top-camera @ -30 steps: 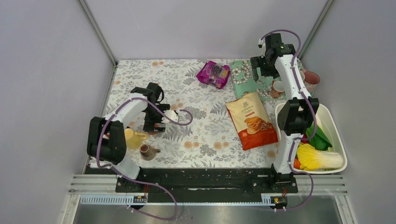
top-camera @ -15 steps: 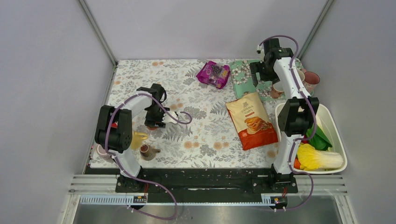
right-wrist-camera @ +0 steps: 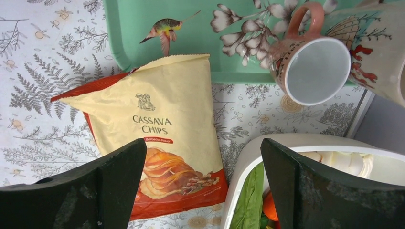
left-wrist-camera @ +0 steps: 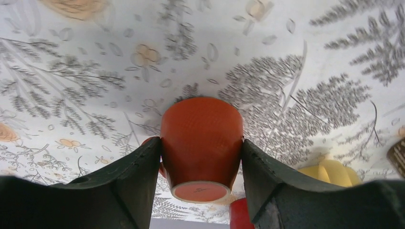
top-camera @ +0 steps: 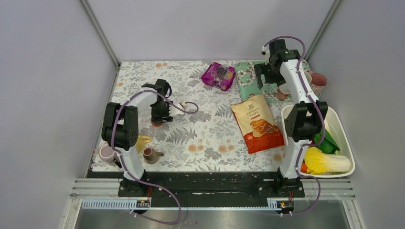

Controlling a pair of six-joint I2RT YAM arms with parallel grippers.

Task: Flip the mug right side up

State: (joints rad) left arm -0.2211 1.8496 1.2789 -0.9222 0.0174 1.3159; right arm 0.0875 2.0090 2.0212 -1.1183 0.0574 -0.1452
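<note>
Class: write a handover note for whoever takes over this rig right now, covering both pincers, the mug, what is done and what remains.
Left pincer: shut on the orange mug, one finger on each side.
Right pincer: open and empty, above the cassava chips bag, beside the green tray.
Mug: over the left part of the floral table. Its base faces the wrist camera and its rim points toward the cloth, so it is not upright.
Done: mug grasped.
Left: rotate it rim-up, set it down, release.
</note>
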